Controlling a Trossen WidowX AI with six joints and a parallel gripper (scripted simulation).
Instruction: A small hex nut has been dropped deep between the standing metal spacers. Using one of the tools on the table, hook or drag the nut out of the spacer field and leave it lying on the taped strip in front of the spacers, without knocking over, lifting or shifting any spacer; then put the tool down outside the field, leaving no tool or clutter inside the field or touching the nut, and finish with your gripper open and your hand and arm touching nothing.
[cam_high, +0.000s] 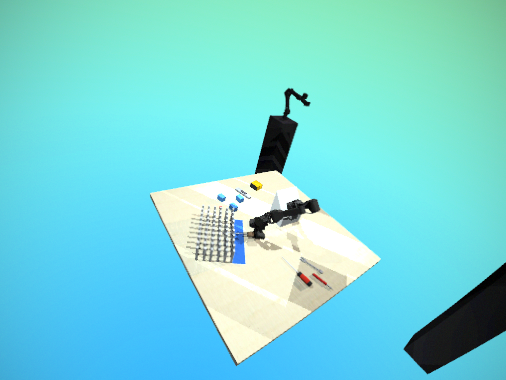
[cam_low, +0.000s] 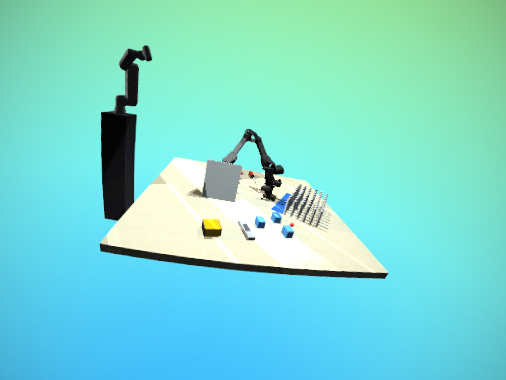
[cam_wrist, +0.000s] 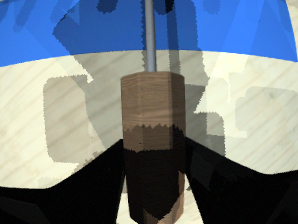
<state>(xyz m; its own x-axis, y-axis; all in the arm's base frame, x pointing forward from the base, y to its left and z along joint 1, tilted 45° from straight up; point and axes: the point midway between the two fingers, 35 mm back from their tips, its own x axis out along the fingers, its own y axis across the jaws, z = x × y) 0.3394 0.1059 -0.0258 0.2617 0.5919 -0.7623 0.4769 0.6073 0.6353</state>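
Claw (cam_high: 252, 234) (cam_low: 267, 196) (cam_wrist: 153, 143): part-closed on wooden handle (cam_wrist: 153, 107) | metal shaft (cam_wrist: 150, 35): reaching over blue strip (cam_high: 240, 250) (cam_low: 281, 203) (cam_wrist: 220, 30) | spacers (cam_high: 214, 235) (cam_low: 307, 205): upright beyond strip | nut: whereabouts unclear (too small to make out) | red-handled screwdriver (cam_high: 304, 279): lying on tabletop (cam_high: 210, 320) (cam_low: 175, 245) (cam_wrist: 25, 110), well apart

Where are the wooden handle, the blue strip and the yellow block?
Wooden handle (cam_wrist: 153, 107): wrist view, on its lit upper part.
Blue strip (cam_high: 239, 255) (cam_low: 281, 204) (cam_wrist: 100, 30): top, exterior and wrist views, on its bare surface.
Yellow block (cam_high: 257, 184) (cam_low: 212, 224): top and exterior views, on its top face.
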